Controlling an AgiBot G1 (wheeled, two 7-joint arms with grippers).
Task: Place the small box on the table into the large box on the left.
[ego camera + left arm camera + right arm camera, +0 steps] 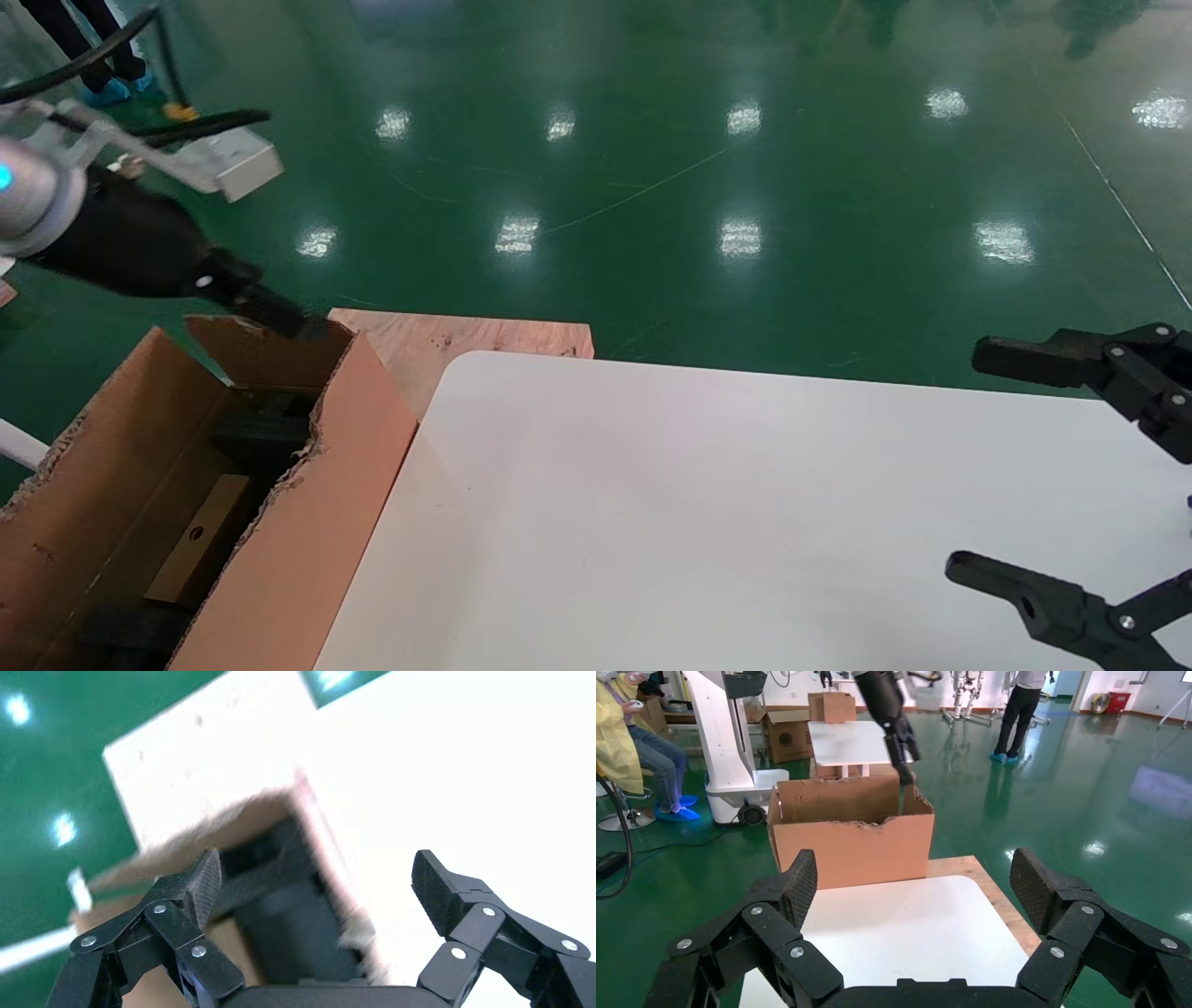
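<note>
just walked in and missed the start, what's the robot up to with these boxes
The small box already lies inside the large box, down among the black padding, so the placing looks done. The left gripper hangs open and empty above the carton's far end. The right gripper is open and idle over the right side of the white table, which shows nothing on its surface. A wooden board sits past the table's far corner.
</note>
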